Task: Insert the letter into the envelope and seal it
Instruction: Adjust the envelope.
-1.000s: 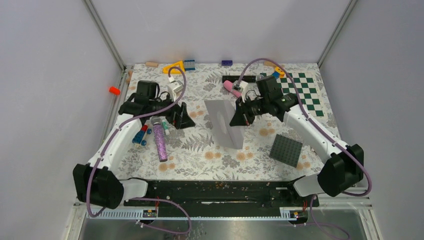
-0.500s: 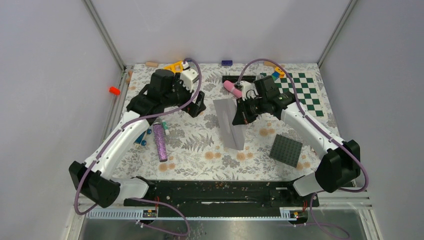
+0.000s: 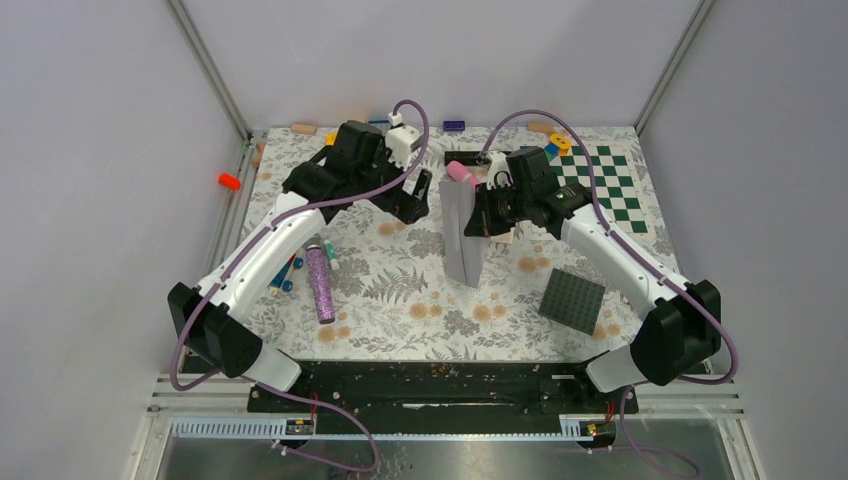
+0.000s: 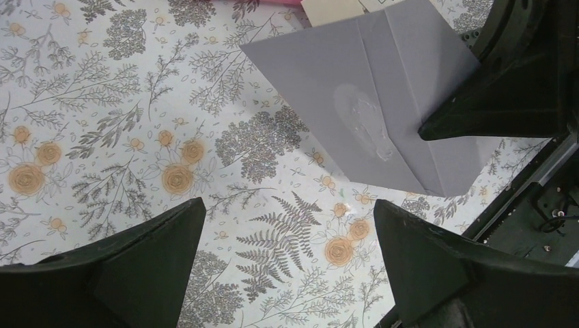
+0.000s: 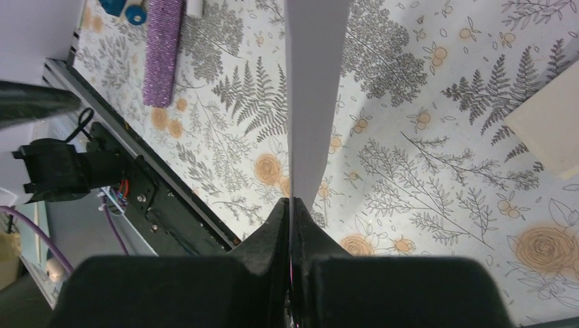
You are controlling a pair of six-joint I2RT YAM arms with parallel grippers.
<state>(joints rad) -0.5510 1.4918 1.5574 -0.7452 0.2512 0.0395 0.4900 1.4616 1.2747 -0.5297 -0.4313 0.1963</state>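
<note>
The light grey envelope [image 3: 463,238] is held tilted on edge near the table's middle, its lower end in the air above the floral cloth. My right gripper [image 3: 477,226] is shut on its right edge; in the right wrist view the jaws [image 5: 290,205] pinch the thin grey sheet [image 5: 314,82]. My left gripper [image 3: 413,207] hovers open just left of the envelope, nothing between its fingers [image 4: 287,273]. The left wrist view shows the envelope's flap side [image 4: 369,102] with a clear adhesive patch. A tan corner of the letter [image 3: 506,238] lies under the right arm, also visible as the letter [image 5: 546,130].
A purple glitter cylinder [image 3: 320,283] and blue pieces [image 3: 284,274] lie at the left. A pink cylinder [image 3: 461,172] sits behind the envelope. The dark studded plate [image 3: 573,297] is front right, the green-and-white checkerboard [image 3: 602,182] back right. Small blocks line the back edge.
My left arm has swung from the left side to the back middle, beside the envelope, still open. My right gripper has turned the envelope more upright and shifted it slightly back.
</note>
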